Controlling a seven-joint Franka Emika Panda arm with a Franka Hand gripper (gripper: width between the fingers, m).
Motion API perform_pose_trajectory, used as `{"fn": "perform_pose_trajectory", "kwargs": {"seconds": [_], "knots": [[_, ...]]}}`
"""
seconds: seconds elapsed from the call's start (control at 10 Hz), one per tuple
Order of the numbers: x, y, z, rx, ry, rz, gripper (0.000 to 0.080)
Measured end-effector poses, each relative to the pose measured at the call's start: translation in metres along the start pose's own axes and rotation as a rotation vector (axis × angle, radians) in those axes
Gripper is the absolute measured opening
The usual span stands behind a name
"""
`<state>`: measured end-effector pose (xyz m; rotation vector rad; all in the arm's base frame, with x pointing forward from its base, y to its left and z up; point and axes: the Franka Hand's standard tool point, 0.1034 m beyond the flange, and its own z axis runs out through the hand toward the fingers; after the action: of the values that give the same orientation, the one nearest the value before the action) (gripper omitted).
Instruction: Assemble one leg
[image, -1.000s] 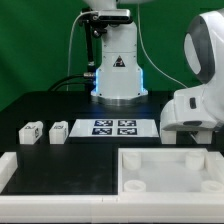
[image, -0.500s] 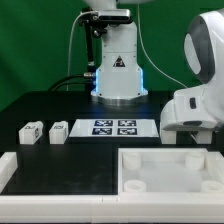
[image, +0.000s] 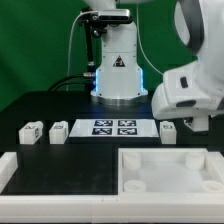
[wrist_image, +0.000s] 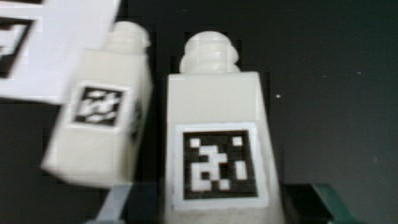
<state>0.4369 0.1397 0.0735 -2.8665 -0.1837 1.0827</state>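
- Above where the black table (image: 30, 105) runs past the corner of the marker board (wrist_image: 32, 50), the leg (wrist_image: 217, 140) sits square in the wrist view. Its black-and-white tag faces the camera and a rounded peg sits at its far end.
- The gripper (wrist_image: 222, 208) straddles this leg. Its dark fingers (wrist_image: 128, 205) stand one on each side, closed on the block. It has hold of the leg, lifted clear of the table.
- A second leg (wrist_image: 98, 110) lies just beside the first, tilted away from it, its peg end near the marker board's corner.
- In the exterior view both legs of this pair show, the first held in the robot's white hand, the second just past the board's end on the exterior view's right.
- Two more legs (image: 30, 132) stand side by side on the exterior view's left of the board.
- A white tray (image: 165, 152) with raised walls fills the near foreground.
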Motion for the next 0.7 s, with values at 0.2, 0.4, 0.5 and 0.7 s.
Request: {"fn": "perform_pose_trajectory", "kwargs": {"seconds": [0.2,0.4,0.5,0.7], "knots": [[-0.001,0.008,-0.057,0.003,0.182,-0.012,0.0291],[-0.009,0.005,-0.096,-0.016,0.417,-0.009,0.0291],[-0.007,0.007,-0.087,-0.02,0.483,-0.007,0.0291],[0.005,0.01,-0.086,-0.025,0.67,-0.018,0.0291]]}}
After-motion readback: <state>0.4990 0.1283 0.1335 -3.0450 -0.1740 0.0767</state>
